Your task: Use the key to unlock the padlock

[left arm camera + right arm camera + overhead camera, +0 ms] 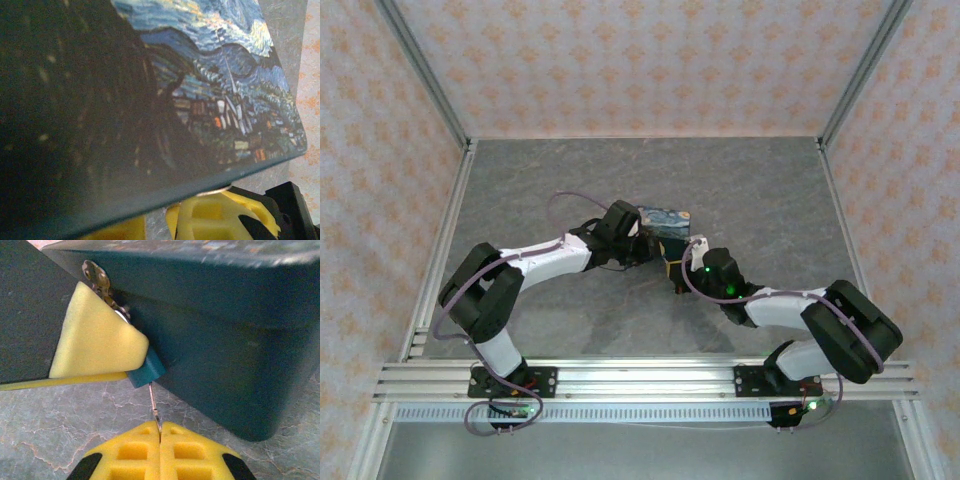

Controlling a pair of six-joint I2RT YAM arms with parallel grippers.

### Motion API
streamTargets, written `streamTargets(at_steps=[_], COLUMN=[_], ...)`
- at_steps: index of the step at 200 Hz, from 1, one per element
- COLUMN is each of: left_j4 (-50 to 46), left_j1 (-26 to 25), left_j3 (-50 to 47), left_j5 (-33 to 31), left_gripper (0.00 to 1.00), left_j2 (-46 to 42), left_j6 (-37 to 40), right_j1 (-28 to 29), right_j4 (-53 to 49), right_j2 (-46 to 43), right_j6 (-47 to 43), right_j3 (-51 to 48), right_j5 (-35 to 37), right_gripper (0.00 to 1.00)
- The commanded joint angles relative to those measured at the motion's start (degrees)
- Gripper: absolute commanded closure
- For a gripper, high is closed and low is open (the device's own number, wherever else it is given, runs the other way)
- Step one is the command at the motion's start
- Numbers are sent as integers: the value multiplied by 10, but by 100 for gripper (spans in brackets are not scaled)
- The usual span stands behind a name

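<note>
Right end effector [160, 434] (tight) on key [153, 399]

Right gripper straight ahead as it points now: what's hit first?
The small teal block on the thin metal pin that the right gripper pinches; likely the box wall just behind.

Grey marbled table [570, 180], peach floral walls [640, 60].

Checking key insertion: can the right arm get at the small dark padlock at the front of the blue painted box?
Probably yes. The right gripper is shut on the thin metal key, whose tip meets the small dark padlock. A yellow foam pad sits beside it, not across the path.
</note>
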Motion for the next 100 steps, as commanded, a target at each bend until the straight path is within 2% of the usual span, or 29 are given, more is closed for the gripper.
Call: streamTargets(at_steps=[1,62,100], left_j4=[-4,-9,-9], left_j1=[3,2,2], left_j3=[17,16,14], left_j5=[6,-5,-12], left_gripper=[84,84,84], left_j2=[-24,-28,-31], left_j6=[-3,-2,0], right_j1=[3,3,3], right_j4=[46,30,24], right_j2=[-2,-9,5], right_j6=[0,-26,-11], right_j3=[6,9,12], right_j5=[19,49,37], right_gripper=[100,100,100])
